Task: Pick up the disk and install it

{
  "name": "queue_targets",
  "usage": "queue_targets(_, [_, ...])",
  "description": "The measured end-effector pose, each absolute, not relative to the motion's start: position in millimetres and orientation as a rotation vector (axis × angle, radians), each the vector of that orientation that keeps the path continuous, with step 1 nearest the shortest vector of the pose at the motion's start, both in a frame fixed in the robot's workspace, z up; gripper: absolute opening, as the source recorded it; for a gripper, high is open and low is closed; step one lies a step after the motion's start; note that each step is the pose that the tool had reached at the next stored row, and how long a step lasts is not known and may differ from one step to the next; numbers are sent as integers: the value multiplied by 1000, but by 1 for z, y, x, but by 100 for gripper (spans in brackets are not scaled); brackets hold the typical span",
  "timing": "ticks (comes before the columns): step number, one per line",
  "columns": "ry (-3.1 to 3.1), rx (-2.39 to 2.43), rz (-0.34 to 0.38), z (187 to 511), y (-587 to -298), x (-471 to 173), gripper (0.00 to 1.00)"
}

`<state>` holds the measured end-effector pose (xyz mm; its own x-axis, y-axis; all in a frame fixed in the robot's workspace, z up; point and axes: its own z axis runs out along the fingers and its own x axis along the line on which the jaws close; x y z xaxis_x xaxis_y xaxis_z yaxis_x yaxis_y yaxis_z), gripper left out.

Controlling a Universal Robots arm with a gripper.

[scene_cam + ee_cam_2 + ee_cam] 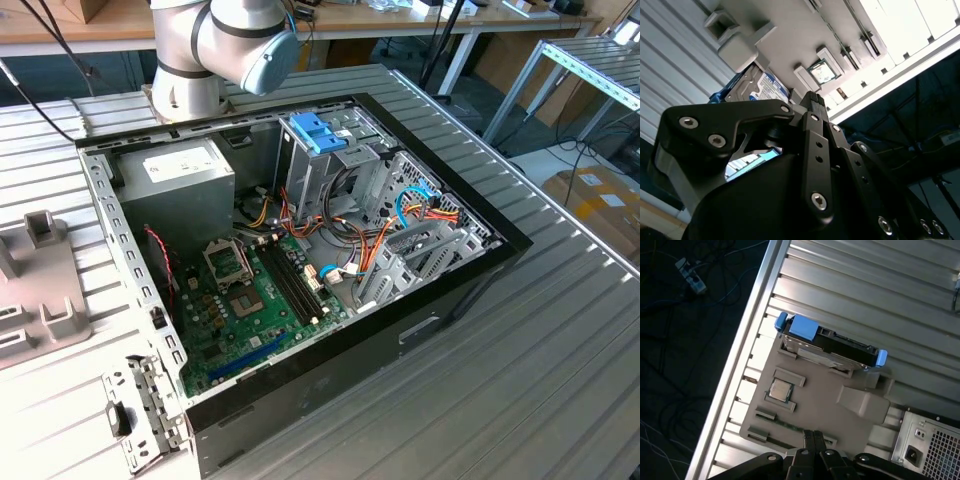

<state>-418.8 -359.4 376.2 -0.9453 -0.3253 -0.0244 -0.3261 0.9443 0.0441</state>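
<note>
Closest to my wrist cameras, the gripper hangs above a grey fixture plate, its fingers pressed together with nothing between them. Past the tips, and well apart from them, the disk stands on its long edge in a slot at the plate's border, a blue tab at each end. I judge it stiff, dense, shock-sensitive, and slick on its bare metal. I would pinch it across the two flat faces at mid-length, clear of the tabs. A processor chip shares the plate, and the open computer case sits beside it.
</note>
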Motion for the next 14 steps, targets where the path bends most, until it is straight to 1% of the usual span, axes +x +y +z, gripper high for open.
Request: queue_targets(14, [3054, -669, 75, 376, -359, -419, 11])
